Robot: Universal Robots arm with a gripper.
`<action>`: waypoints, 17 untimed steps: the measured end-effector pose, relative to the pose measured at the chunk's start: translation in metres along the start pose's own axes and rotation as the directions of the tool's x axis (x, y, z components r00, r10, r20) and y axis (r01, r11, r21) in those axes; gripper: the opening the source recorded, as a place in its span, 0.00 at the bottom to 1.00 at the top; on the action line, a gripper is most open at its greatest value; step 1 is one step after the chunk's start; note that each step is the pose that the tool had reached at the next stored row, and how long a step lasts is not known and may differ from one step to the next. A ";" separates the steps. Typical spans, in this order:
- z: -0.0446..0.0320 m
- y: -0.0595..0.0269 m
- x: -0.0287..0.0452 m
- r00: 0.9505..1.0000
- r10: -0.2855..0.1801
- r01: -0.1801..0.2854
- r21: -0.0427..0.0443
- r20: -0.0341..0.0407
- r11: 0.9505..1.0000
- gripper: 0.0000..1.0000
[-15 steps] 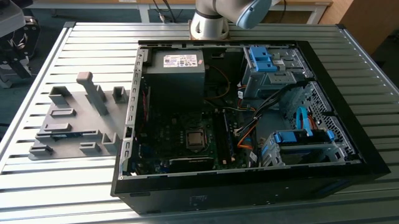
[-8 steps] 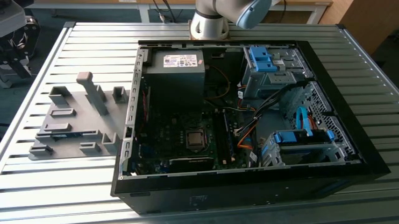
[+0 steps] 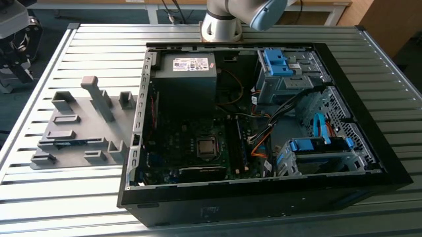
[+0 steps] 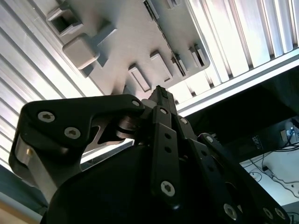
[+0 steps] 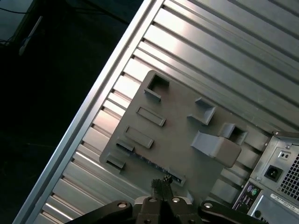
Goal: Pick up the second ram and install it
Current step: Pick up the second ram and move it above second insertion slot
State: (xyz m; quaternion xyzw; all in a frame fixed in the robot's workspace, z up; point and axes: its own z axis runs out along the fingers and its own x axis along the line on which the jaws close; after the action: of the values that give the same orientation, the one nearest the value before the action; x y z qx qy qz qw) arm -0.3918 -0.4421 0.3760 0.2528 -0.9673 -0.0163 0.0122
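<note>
While seemingly together, jaws above the second ram [image 5: 149, 162].

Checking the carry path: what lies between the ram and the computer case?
In the exterior view, grey holder blocks stand between the ram and the case.

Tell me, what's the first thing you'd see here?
The big black computer case lies open on the slatted table, its insides showing. At the exterior view's left sits a grey holder plate; in the first wrist view the gripper hangs above it, jaws shut.
</note>
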 end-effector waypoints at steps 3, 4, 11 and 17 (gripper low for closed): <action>0.0000 0.0000 0.0000 1.000 -0.010 0.010 0.000 0.000 1.000 0.11; 0.0000 0.0000 0.0000 1.000 -0.013 0.013 0.000 -0.001 1.000 0.11; 0.0002 -0.0004 0.0002 0.998 -0.067 0.067 0.001 -0.003 0.998 0.11; 0.0002 -0.0004 0.0004 0.995 -0.097 0.097 0.002 -0.003 0.995 0.11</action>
State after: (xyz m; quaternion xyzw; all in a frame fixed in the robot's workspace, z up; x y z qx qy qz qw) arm -0.3919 -0.4426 0.3758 0.2995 -0.9539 -0.0156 0.0128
